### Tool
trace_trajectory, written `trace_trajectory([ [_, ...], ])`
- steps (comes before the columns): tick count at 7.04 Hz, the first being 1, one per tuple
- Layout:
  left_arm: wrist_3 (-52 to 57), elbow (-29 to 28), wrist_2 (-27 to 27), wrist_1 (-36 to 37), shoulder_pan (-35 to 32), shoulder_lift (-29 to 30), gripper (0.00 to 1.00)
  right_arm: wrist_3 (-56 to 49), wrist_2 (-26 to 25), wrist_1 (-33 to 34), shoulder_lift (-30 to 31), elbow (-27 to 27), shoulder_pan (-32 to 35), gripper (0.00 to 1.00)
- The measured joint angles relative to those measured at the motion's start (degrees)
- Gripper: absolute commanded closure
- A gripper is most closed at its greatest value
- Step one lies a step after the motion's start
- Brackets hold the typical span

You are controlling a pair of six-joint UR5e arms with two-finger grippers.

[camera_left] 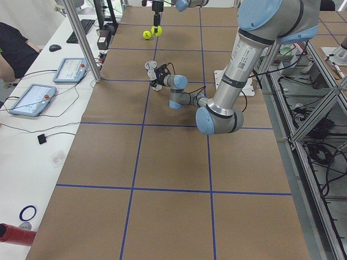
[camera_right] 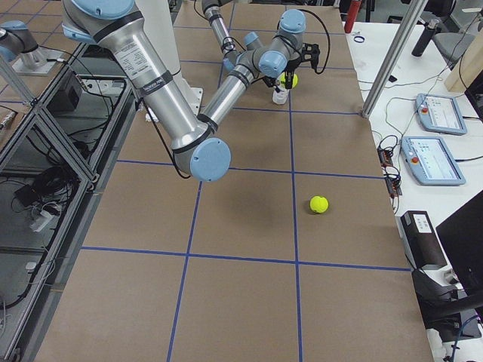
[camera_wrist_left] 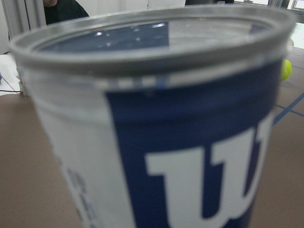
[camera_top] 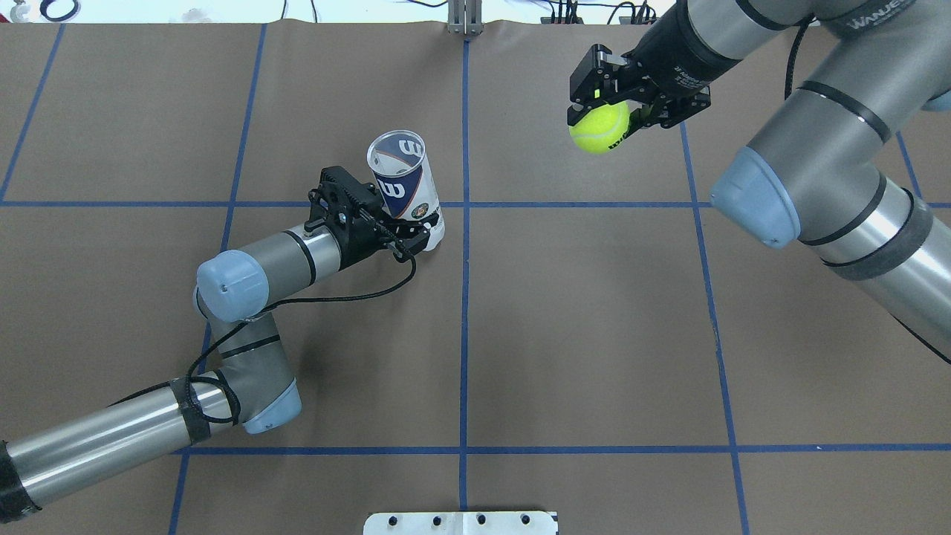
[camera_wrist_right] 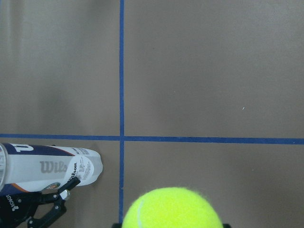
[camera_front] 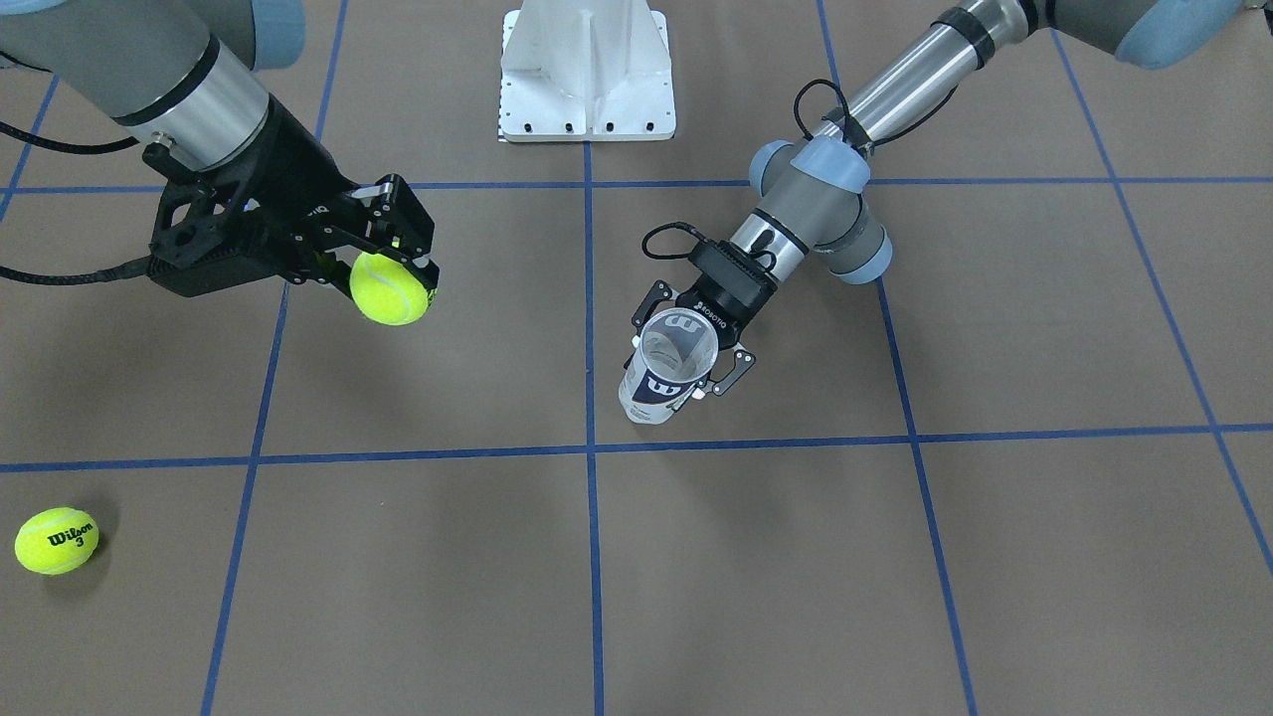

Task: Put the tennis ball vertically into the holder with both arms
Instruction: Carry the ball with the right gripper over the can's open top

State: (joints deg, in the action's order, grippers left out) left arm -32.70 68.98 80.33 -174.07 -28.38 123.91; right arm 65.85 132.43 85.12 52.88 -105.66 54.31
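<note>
Two robot arms at work over a taped brown table (camera_front: 756,577): we found the clear tennis-ball can (camera_top: 401,182) standing upright on its base, open mouth up, just beside a crossing of blue tape lines. The left claw (camera_top: 407,227) was clenched on the can about halfway up its side, one finger on each flank and the black claw body on the robot's side of it. The white-and-navy label with its W logo rose above the fingers. Seen from the left wrist, the can's rim and label filled nearly the whole view.

The right claw (camera_top: 603,117) was grasping a yellow-green tennis ball (camera_front: 390,290), its fingers pressed to the ball's sides. The ball hung in the air well apart from the can, off to the robot's right of it, with its shadow on the paper below. The can's mouth and the ball were not in line. From the right wrist we looked down past the ball and saw the can near the view's lower left corner.

A second tennis ball (camera_front: 57,540) lay loose on the table, farther to the robot's right of the can than the held one, and nearer the operators' edge. A white metal pedestal (camera_front: 587,70) stood behind the can, towards the robot's base. A person's dark sleeve (camera_left: 11,49) showed at a side bench beyond the can.
</note>
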Motion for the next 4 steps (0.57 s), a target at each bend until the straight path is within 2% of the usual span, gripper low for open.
trace_trajectory([
  [2, 0.0, 0.08, 0.0, -0.04, -0.01, -0.06, 0.25, 6.71, 0.02, -0.12, -8.0, 4.06, -1.01, 1.0],
  [4, 0.0, 0.1, 0.0, -0.04, -0.01, -0.07, 0.25, 10.73, -1.68, -0.39, -18.19, 13.68, -3.79, 1.0],
])
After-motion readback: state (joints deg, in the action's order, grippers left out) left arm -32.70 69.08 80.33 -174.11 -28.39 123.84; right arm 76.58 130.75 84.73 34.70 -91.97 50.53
